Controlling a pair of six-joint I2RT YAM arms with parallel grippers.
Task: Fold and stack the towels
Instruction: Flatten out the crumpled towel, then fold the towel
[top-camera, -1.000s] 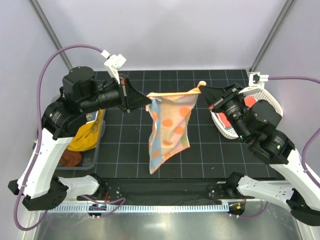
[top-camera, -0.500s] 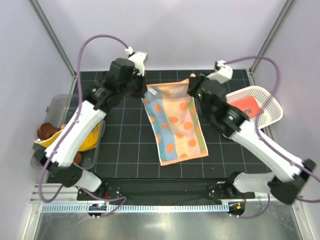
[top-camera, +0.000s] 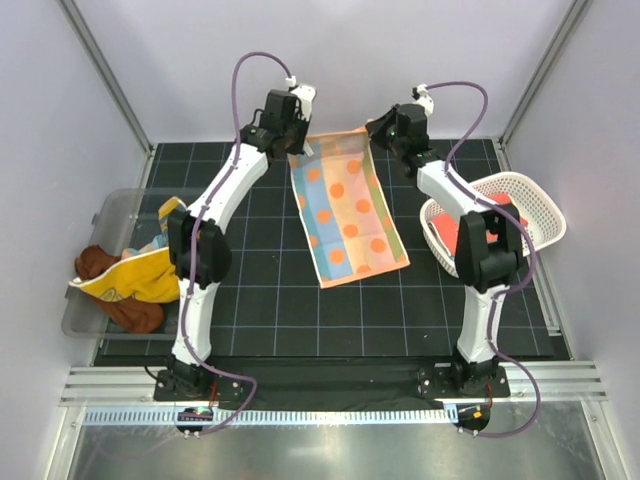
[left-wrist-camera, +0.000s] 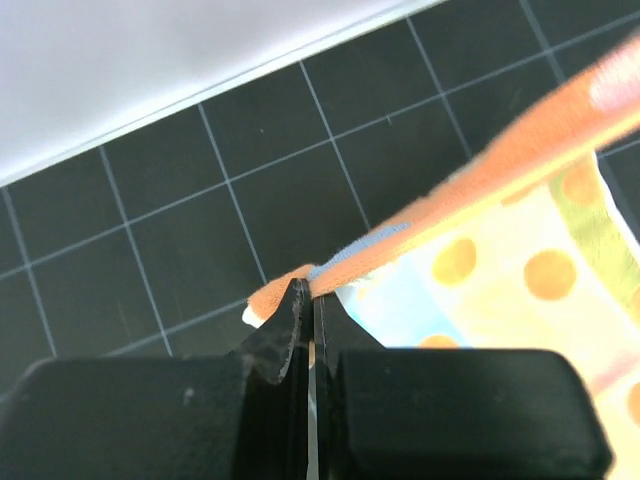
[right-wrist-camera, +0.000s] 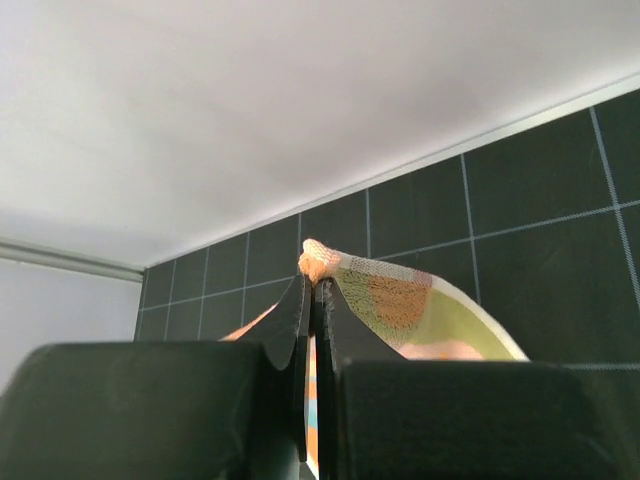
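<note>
The orange polka-dot towel (top-camera: 345, 210) lies spread along the black grid mat, its far edge lifted near the back wall. My left gripper (top-camera: 297, 153) is shut on its far left corner, and the pinched orange hem (left-wrist-camera: 300, 280) shows in the left wrist view. My right gripper (top-camera: 373, 133) is shut on the far right corner (right-wrist-camera: 318, 262). Both arms reach far back. Other towels, a yellow-orange one (top-camera: 135, 280) and a rust-brown one (top-camera: 95, 262), sit heaped in the bin. A red-orange towel (top-camera: 452, 235) lies in the basket.
A clear plastic bin (top-camera: 125, 205) stands at the left edge of the mat. A white perforated basket (top-camera: 535, 195) stands at the right. The back wall is just beyond both grippers. A metal rail runs along the near edge.
Both arms have stretched toward the back wall, carrying the towel's top corners. The towel went from hanging folded in mid-air to lying spread out on the mat.
</note>
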